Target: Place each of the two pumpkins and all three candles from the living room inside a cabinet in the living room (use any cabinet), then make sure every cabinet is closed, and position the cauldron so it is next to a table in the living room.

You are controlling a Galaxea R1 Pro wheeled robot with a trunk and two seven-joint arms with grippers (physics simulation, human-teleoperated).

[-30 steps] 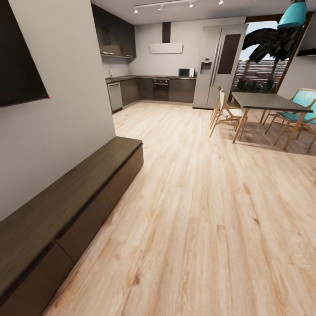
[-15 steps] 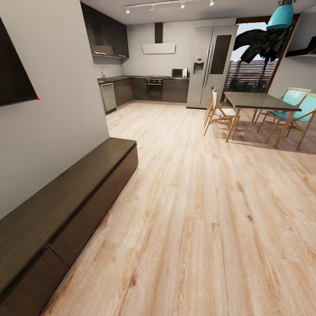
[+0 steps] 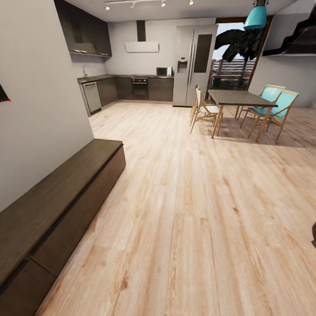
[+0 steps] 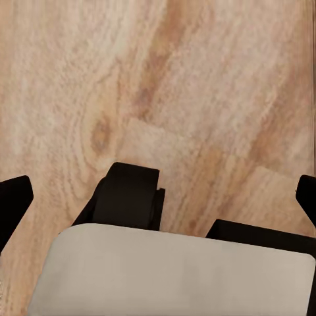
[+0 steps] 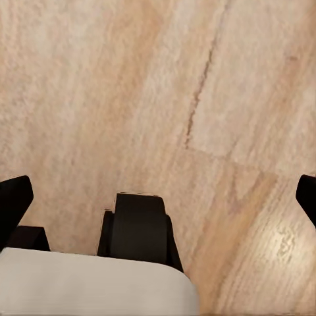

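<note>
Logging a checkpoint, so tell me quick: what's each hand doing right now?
Left hand: open, holding nothing, over bare wood floor.
Right hand: open, holding nothing, over the floor too.

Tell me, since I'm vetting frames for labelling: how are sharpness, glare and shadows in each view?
Head view: render slightly soft, far kitchen blurriest; bright window behind the dining table, which casts a shadow on the floor; straight walls lean, suggesting a wide lens. Left wrist view: wood grain soft, no glare. Right wrist view: a faint sheen on the planks.

Even, bright light, soft shadows under the dining table (image 3: 239, 97), slightly soft render with wide-angle stretch at edges.
</note>
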